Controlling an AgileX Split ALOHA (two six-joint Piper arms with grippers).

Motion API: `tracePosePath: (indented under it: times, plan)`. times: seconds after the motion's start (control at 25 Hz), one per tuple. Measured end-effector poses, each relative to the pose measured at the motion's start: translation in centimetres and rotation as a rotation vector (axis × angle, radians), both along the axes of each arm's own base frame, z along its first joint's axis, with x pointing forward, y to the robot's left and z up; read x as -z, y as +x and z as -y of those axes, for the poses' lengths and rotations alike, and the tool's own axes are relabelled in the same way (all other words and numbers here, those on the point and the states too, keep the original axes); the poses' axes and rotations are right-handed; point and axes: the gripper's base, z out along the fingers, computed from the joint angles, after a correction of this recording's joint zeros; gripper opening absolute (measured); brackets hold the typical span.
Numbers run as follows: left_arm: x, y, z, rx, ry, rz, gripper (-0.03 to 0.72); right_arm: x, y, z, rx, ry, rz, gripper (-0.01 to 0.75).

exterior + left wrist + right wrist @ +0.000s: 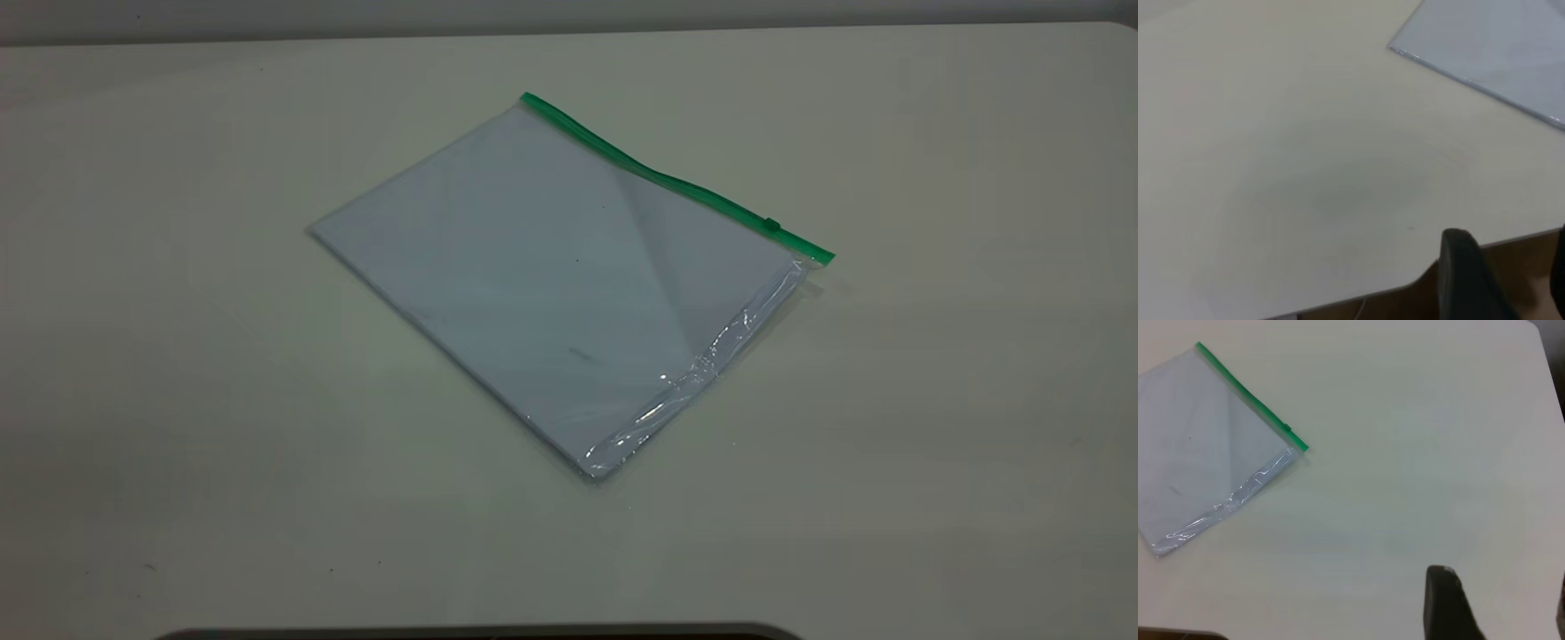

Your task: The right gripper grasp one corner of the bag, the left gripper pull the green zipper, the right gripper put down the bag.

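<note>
Starting at the business ends: the right gripper [1498,603] only pokes into its own wrist view, with 1 dark finger [1446,603] clear and another sliver at the frame edge, so the fingers look spread apart with nothing between them. Same deal for the left gripper [1505,277]: 1 finger [1466,277] plus a dark edge at the side, apart and empty, hanging near the table's edge. Neither arm shows up in the exterior view, so both sit well away from the work.

So I'd say step 1 isn't started. The bag [556,280] lies flat on the table [178,400], turned at an angle, untouched. The next move is for the right gripper: get over to a corner and pinch it. The corner by the green zipper [676,182] looks like the sensible one, since the slider tab [772,225] sits just beside that end and the left gripper needs room to pull it along.

Contents-wise: pale blue-white sheets fill most of the bag, leaving a crinkly clear margin along 1 short side.
</note>
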Motion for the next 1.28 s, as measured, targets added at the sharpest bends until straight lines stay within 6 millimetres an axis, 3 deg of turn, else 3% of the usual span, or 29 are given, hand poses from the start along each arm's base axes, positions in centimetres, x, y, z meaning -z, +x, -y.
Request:
tracePosePath:
  times: [0.12,0.24,0.48,0.68,0.88,1.28]
  plan:
    - [0.0,0.0,-0.1,-0.029,-0.014,-0.006,0.377,0.0,0.1,-0.1,-0.010,0.010,-0.007,0.429]
    - [-0.1,0.9,-0.4,-0.085,-0.035,-0.064,0.377,-0.3,1.6,-0.7,-0.064,0.031,-0.089,0.429]
    - [-1.1,5.9,-0.1,-0.089,-0.077,-0.226,0.383,-0.8,8.0,-2.1,-0.176,0.094,-0.193,0.432]
    - [-1.7,11.4,0.3,-0.026,-0.081,-0.292,0.465,0.4,13.7,-2.8,-0.223,0.113,-0.213,0.480]
    - [-2.3,16.4,0.9,0.071,-0.072,-0.282,0.558,3.5,18.9,-3.5,-0.228,0.202,-0.284,0.526]
    - [-0.3,23.7,1.7,0.203,-0.104,-0.334,0.570,12.9,28.0,-4.6,-0.229,0.327,-0.432,0.535]
